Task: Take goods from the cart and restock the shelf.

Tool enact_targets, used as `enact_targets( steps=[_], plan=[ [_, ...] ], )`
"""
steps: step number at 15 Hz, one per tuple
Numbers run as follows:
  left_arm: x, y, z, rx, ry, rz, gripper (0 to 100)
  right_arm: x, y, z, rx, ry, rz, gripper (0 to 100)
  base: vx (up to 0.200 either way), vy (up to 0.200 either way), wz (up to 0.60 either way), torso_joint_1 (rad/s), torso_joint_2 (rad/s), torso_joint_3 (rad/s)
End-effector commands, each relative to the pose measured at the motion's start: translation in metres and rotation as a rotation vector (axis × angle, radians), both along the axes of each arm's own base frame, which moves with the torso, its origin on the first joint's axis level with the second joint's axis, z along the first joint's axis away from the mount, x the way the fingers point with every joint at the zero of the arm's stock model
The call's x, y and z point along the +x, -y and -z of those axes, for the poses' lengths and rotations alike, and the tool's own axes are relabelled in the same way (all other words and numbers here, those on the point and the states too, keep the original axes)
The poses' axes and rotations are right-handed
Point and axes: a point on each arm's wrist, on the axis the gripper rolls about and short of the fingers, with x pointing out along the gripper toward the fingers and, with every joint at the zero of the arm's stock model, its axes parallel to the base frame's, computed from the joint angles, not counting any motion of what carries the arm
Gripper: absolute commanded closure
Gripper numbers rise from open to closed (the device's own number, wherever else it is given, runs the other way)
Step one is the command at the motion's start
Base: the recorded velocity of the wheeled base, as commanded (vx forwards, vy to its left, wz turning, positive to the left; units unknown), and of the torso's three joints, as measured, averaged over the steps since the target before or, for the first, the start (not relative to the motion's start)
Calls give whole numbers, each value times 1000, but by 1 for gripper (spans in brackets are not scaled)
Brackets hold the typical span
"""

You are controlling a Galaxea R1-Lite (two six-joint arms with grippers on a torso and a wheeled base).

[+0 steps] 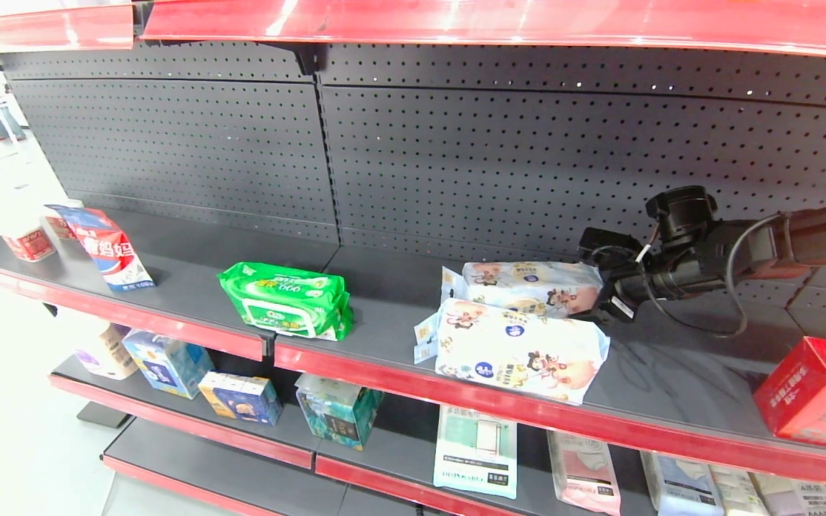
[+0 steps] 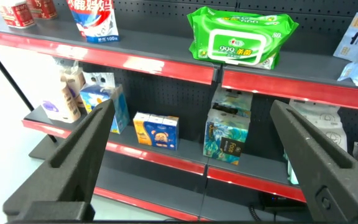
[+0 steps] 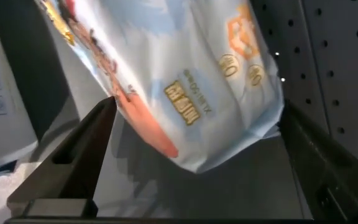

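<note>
Two white wipes packs with cartoon prints lie on the dark shelf board (image 1: 671, 380). The front pack (image 1: 520, 351) reaches over the red front edge. The rear pack (image 1: 528, 287) lies behind it, close to the pegboard. My right gripper (image 1: 603, 301) is at the rear pack's right end. In the right wrist view that rear pack (image 3: 185, 81) lies between the spread fingers (image 3: 79, 155), and the right gripper (image 3: 197, 106) is open. My left gripper (image 2: 191, 106) is open and holds nothing, out in front of the lower shelves.
A green wipes pack (image 1: 284, 299) lies left of the white packs. A red box (image 1: 822, 390) stands at the right end, a blue, red and white bag (image 1: 112, 247) at the left. Lower shelves (image 1: 291, 437) hold several boxes and packs. The shelf above (image 1: 456, 18) overhangs.
</note>
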Motion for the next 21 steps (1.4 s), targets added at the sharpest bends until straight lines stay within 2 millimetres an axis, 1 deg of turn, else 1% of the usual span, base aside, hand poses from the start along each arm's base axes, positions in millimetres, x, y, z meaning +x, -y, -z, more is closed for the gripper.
enact_targets(
  steps=[1,3,6,8,17,19,21],
  plan=[
    [0,0,0,0,-1,0,0,-2,-1,0,3,-5,-3,0,0,0,0,0,0,0],
    [0,0,0,0,-1,-2,0,-4,-9,-2,63,-17,-37,0,0,0,0,0,0,0],
    [0,0,0,0,-1,0,0,-5,-12,-1,84,-28,-42,0,0,0,0,0,0,0],
    [0,0,0,0,-1,0,0,-6,-12,0,104,-39,-42,0,0,0,0,0,0,0],
    [0,0,0,0,-1,0,0,-9,-11,-8,161,-55,16,0,0,0,0,0,0,0],
    [0,0,0,0,-1,0,0,-12,-12,-10,196,-73,31,0,0,0,0,0,0,0],
    [0,0,0,0,-1,0,0,-16,-11,-8,197,-87,32,0,0,0,0,0,0,0]
  ],
)
